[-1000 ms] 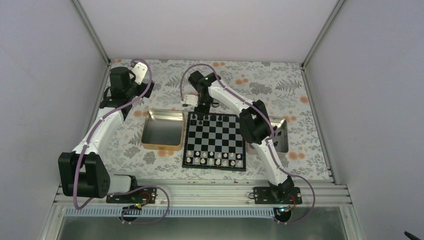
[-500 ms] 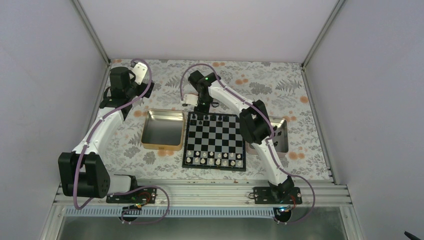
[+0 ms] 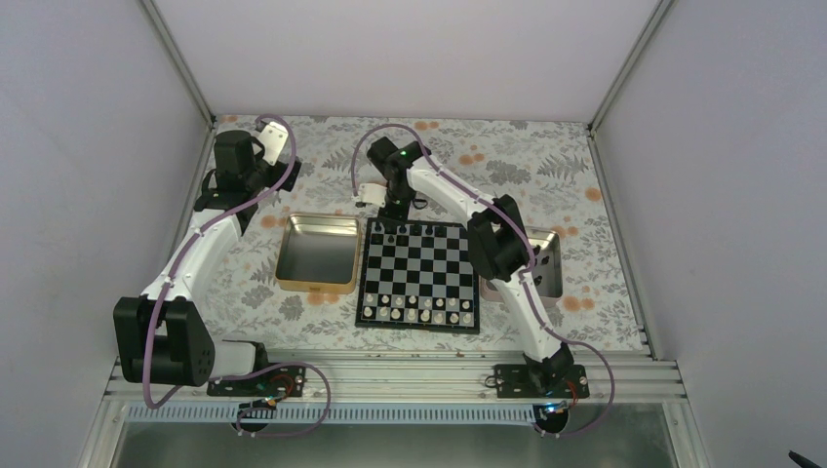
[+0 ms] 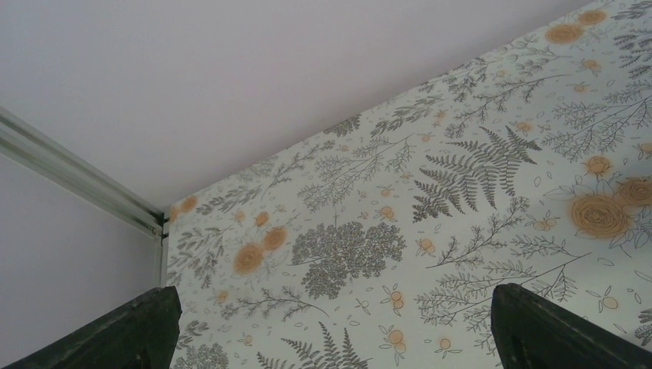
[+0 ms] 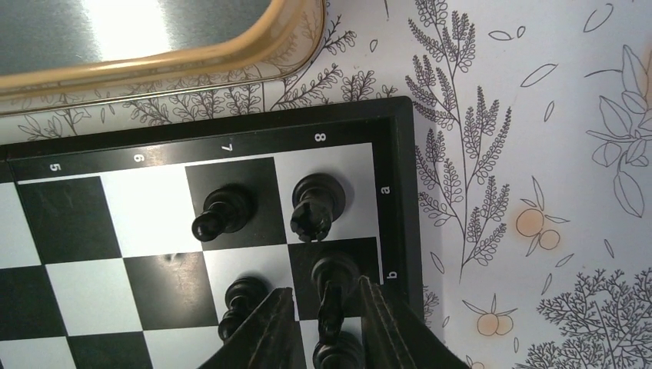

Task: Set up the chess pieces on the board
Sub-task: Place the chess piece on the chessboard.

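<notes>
black chess piece (image 5: 334, 269) stands inside released right end effector (image 5: 324, 290), arm outstretched; left end effector (image 4: 330, 338) released too

The left arm (image 3: 200, 249) and right arm (image 3: 449, 193) have white links and black joint housings. A purple cable (image 3: 355, 168) runs along each. Fingers (image 5: 269, 330) are black.

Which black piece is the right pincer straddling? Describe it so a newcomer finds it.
Start at the corner of the board marked 8 and a, near the gold tray. One square in from the corner piece, on the black b8 square, stands the target piece. It alone sits between the fingers of the right pincer.
</notes>
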